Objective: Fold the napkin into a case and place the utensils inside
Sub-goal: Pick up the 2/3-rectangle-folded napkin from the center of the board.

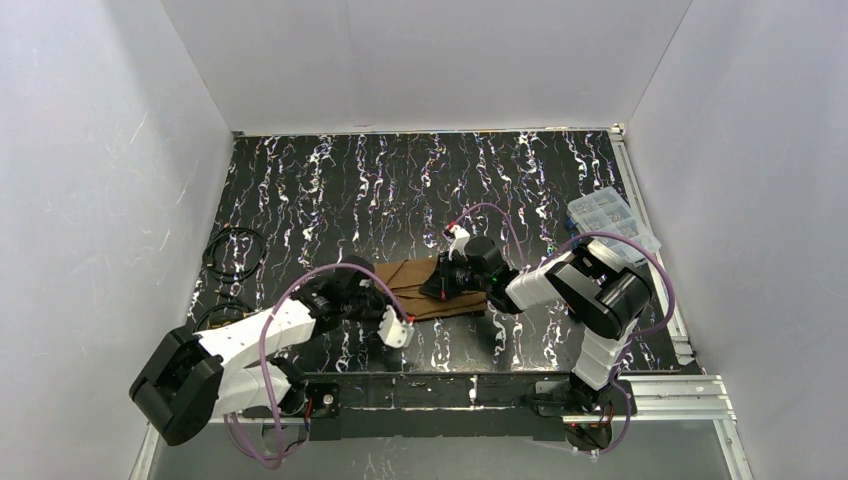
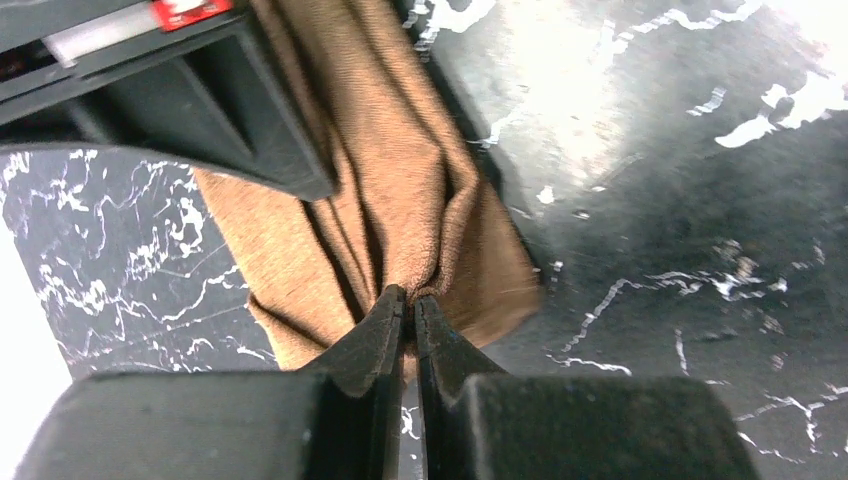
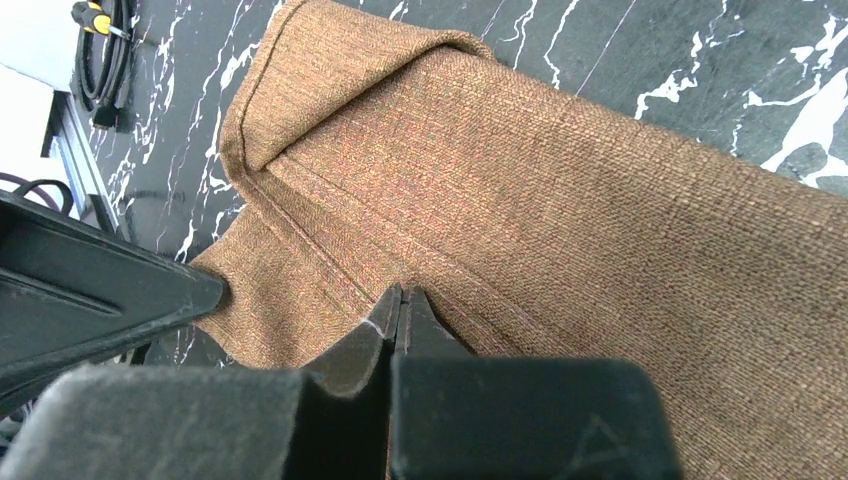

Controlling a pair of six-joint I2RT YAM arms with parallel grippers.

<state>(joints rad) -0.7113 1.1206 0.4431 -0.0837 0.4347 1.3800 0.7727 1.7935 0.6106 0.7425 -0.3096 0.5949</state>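
Left gripper (image 2: 410,300) is clamped tight on the napkin (image 1: 412,283), and you can see the brown cloth bunching into pleats right where my tips meet, so I do have a pinch of its left end. The right gripper (image 3: 398,296) is closed as well, with its tips down on the weave beside a stitched seam. Whether it has caught a layer or is only pressing, I can't tell. The napkin lies as a folded band in the near middle of the table (image 1: 400,180), between my two wrists, and one corner curls over itself at the left end. This stuff looks light, limp and coarse-woven. I judge it will sag and wrinkle rather than keep a crease, so it wants holding at the edges and corners, not in the belly, and pulling taut before any fold. The black marbled top looks smooth and glossy, so the cloth could well slide if I drag it. White walls (image 1: 430,60) close in on three sides. A clear compartment box (image 1: 610,215) sits far right and a coil of cable (image 1: 235,252) lies out left, both well apart from the cloth. I can't spot the utensils anywhere.
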